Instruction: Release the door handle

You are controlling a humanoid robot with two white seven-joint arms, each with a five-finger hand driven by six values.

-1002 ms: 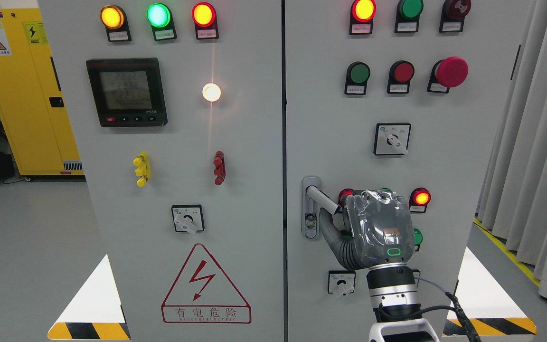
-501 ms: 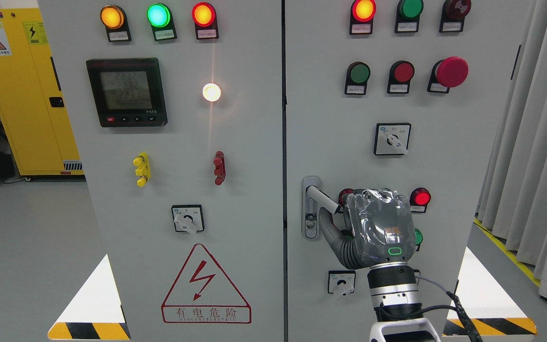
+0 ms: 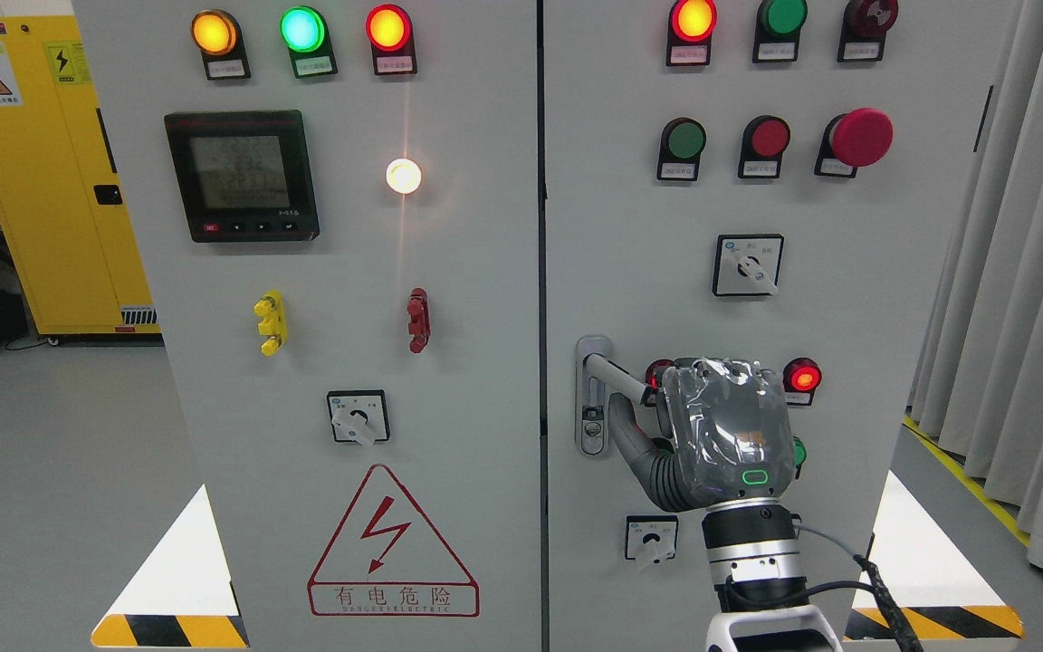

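Gripping slim metal door handle (image 3: pixel 617 376) | right hand (image 3: pixel 728 435), plastic-wrapped, fingers curled around it

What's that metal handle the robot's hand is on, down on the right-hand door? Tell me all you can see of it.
The door handle is a silvery metal lever on a tall, rounded backplate near the left edge of the right cabinet door, with what looks like a keyhole low on the plate. The lever slopes down to the right from its pivot. Its far end disappears behind the right hand, whose fingers are hidden, so the grip cannot be confirmed; the hand's thumb lies just below the lever.
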